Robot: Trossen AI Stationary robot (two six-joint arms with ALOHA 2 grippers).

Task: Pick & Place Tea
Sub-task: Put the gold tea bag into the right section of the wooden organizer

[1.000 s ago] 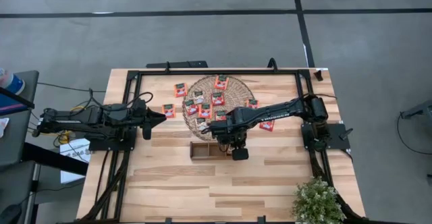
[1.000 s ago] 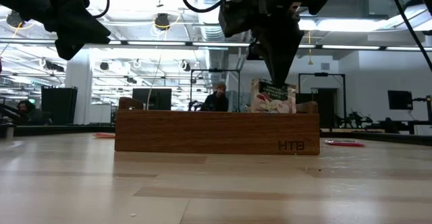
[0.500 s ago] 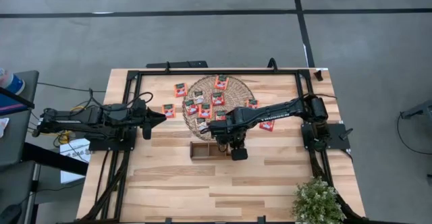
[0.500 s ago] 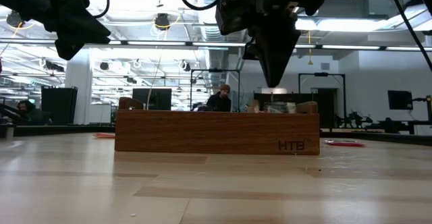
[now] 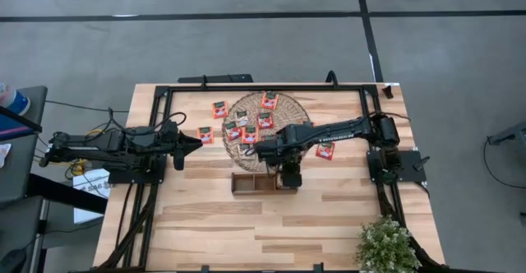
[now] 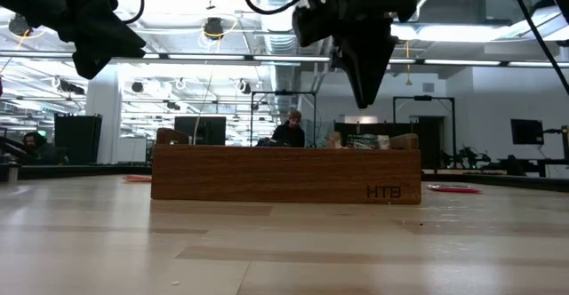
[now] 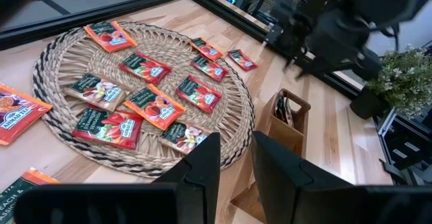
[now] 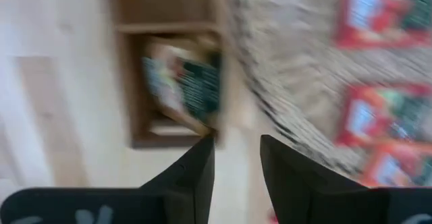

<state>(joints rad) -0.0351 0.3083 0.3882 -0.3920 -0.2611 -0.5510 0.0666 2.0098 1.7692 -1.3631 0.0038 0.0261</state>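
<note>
Right gripper (image 5: 289,178): over the tray's 3 o'clock end, at about 5 o'clock from the mat; its fingers (image 8: 192,170) stand a little apart with nothing between them.
Left gripper (image 5: 182,150): waits at 9 o'clock of the mat, over the table's 9 o'clock side; its fingers (image 7: 202,166) show a narrow gap and hold nothing.
Tray (image 5: 246,183): small wooden tray at 6 o'clock of the mat, just beside its rim; the low view shows its long side marked HTB.
Sachet in tray (image 8: 185,82): a pale and dark-green sachet leans tilted in the end compartment nearest the right gripper; its top edge shows just above the tray wall in the low view.
Tea on mat (image 7: 152,106): about ten sachets, mostly red-orange, some with green tops, lie flat and spread over the mat.
Tea off mat (image 5: 219,108): one sachet at 10 o'clock of the mat, one at 9 o'clock beside the left gripper, one at 4 o'clock under the right arm.
Mat (image 5: 283,104): round, woven, toward the table's 12 o'clock edge.
Table (image 5: 214,232): light wood.
Plant (image 5: 385,244): at the table's 5 o'clock corner.
Person (image 6: 289,128): seen far behind the tray in the low view.
</note>
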